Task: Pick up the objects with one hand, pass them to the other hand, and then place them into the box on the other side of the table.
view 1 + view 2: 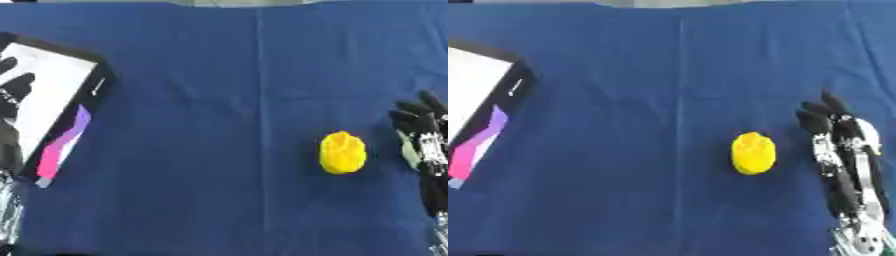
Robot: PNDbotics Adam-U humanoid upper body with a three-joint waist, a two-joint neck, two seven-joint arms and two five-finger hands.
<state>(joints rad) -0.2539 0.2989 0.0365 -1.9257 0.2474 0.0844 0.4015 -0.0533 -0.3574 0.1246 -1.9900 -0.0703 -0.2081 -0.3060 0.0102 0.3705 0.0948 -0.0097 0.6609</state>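
Observation:
A small yellow rounded object (342, 152) lies on the blue tablecloth, right of centre. My right hand (843, 150) hovers just to its right, fingers straight and pointing away from me, apart from the object. At the left edge, my left hand (10, 107) sits over the white inside of a black-rimmed box (66, 112), fingers straight and holding nothing. The box is shallow, with a pink and purple stripe along its near side.
A blue cloth (219, 75) covers the whole table, with a vertical crease (260, 100) running down its middle. A strip of pale surface shows beyond the far edge.

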